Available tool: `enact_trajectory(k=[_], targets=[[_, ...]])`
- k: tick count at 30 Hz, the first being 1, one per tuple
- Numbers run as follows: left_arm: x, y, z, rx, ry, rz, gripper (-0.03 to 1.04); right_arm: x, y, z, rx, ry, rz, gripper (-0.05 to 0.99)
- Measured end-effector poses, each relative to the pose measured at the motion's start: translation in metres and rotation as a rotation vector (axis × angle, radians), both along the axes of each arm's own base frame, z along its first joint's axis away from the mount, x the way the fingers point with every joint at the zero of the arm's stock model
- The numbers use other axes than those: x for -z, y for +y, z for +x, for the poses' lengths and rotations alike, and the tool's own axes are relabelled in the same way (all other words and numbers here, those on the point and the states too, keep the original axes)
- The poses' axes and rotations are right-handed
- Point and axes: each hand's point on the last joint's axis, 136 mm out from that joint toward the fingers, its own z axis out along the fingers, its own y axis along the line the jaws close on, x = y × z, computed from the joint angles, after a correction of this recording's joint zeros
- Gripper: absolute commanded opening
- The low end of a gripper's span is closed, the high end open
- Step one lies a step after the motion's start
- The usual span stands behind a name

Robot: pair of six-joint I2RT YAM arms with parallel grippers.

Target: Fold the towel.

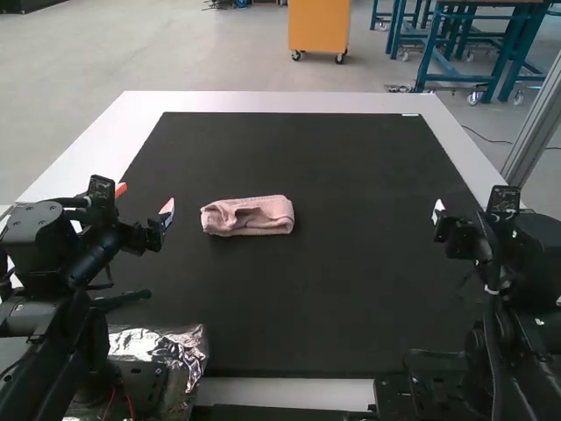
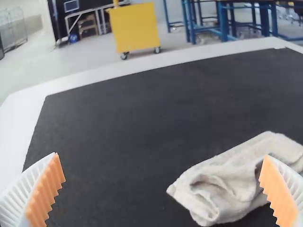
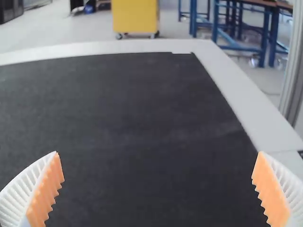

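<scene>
A pink towel [image 1: 249,216] lies on the black mat left of its middle, in a compact narrow bundle with a loose, rumpled fold on top. My left gripper [image 1: 145,200] stands open to the towel's left, apart from it. In the left wrist view the towel [image 2: 222,189] looks pale and crumpled, partly behind one finger of the left gripper [image 2: 163,182]. At the mat's right side is my right gripper [image 1: 459,210], well away from the towel. The right wrist view has the right gripper [image 3: 157,182] open, with bare mat between its fingers.
The black mat [image 1: 307,307] covers most of the white table [image 1: 272,103], whose border runs around it. Crinkled silver foil [image 1: 159,344] lies by the left arm's base at the near edge. A metal post [image 1: 535,123] rises beyond the table's right side.
</scene>
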Motion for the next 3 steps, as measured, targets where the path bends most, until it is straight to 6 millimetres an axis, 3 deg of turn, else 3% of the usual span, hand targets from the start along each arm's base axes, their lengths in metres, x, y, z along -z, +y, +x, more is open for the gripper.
enact_trajectory(k=[3], targets=[[0.0000,0.0000,0.0000,0.000,0.000,0.000,0.97,0.0001,0.0000,0.0000,0.000,0.000,-0.001,0.92]])
